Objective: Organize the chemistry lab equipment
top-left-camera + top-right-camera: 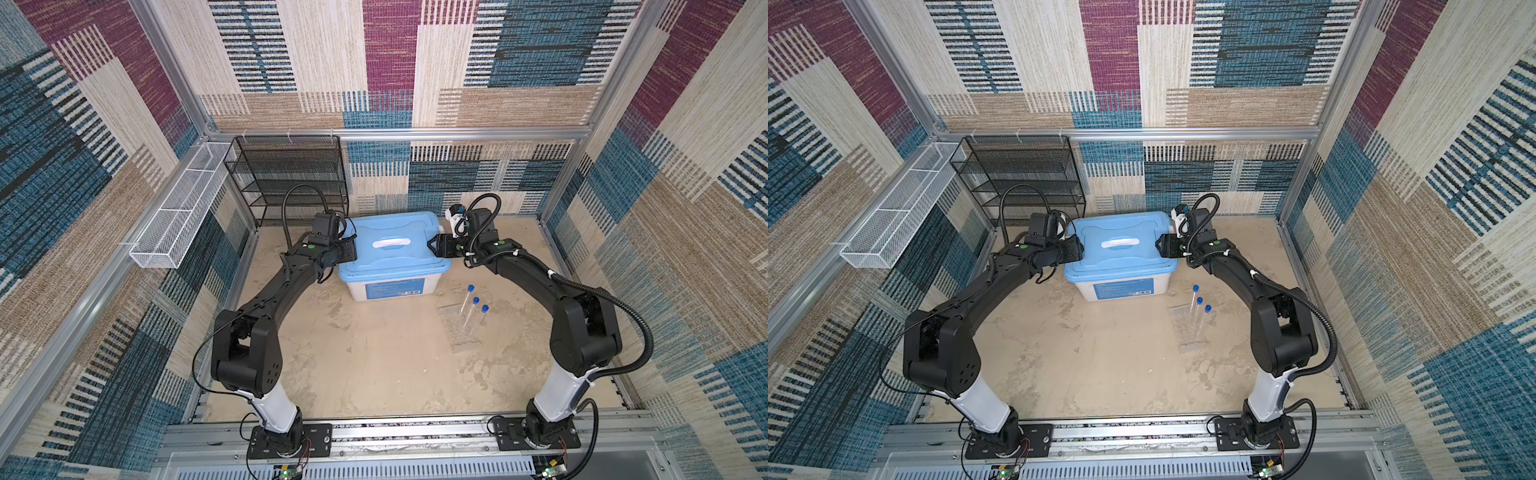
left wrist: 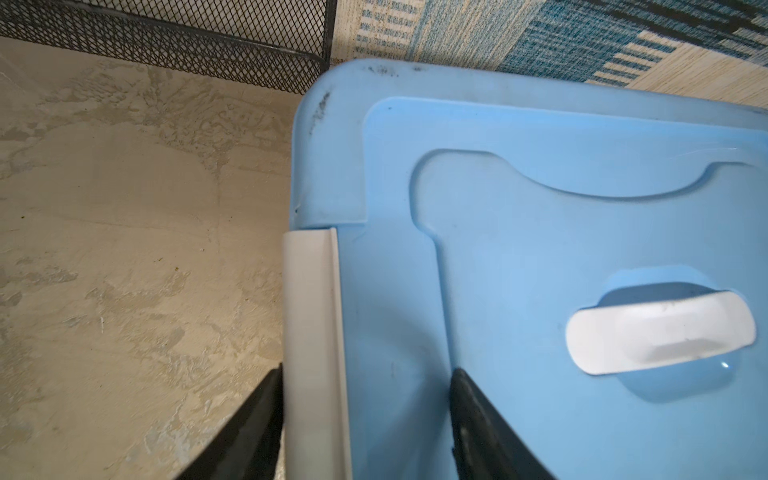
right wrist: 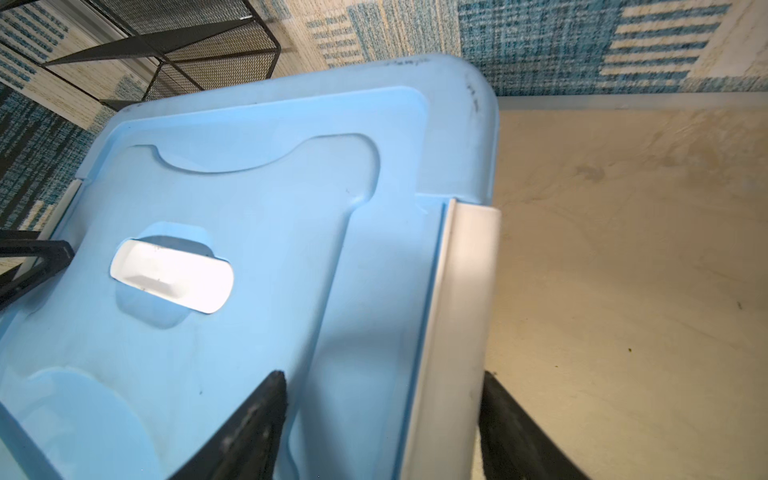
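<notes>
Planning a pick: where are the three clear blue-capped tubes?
The tubes are right of centre in both top views, at the clear plastic rack, near the white bin.

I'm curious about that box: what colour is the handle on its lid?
The handle is white, clearest in the left wrist view.

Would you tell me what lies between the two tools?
The blue lid, with its white handle, between left tool and right tool; both top views show it.
</notes>
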`<state>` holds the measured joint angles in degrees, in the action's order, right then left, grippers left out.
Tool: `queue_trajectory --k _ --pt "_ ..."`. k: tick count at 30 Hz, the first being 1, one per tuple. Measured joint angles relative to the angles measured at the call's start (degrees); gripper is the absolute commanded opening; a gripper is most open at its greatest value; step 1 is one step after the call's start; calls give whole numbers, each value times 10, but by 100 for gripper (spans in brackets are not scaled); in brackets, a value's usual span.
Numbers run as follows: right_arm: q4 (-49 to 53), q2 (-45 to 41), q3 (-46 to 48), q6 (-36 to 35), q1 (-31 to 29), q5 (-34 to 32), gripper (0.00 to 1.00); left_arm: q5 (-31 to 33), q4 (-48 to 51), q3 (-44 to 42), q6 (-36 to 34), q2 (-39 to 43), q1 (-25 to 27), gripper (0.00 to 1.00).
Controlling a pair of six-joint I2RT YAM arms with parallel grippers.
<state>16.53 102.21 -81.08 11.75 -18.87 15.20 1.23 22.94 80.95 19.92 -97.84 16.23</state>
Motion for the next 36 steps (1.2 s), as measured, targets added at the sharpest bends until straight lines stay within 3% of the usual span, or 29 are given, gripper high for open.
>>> queue_trajectory --k 5,14,21,28,33,34,36 --pt "-10 9 -3 0 -5 -24 62 15 -2 8 3 -8 4 62" --pt "-31 17 -3 5 -14 -49 63 37 -2 17 12 -19 10 62" --pt "-13 8 -10 6 -24 -81 71 41 0 27 11 -21 7 71" --pt "39 6 -36 4 -27 -85 78 -12 17 34 9 -16 -19 80" --pt "69 -4 -45 0 -30 -87 91 -49 47 37 4 2 -34 89" --pt "72 -10 -45 0 -30 -88 100 -49 51 37 3 7 -36 91" --pt "74 -26 -45 0 -29 -95 99 -60 55 37 0 22 -44 94"
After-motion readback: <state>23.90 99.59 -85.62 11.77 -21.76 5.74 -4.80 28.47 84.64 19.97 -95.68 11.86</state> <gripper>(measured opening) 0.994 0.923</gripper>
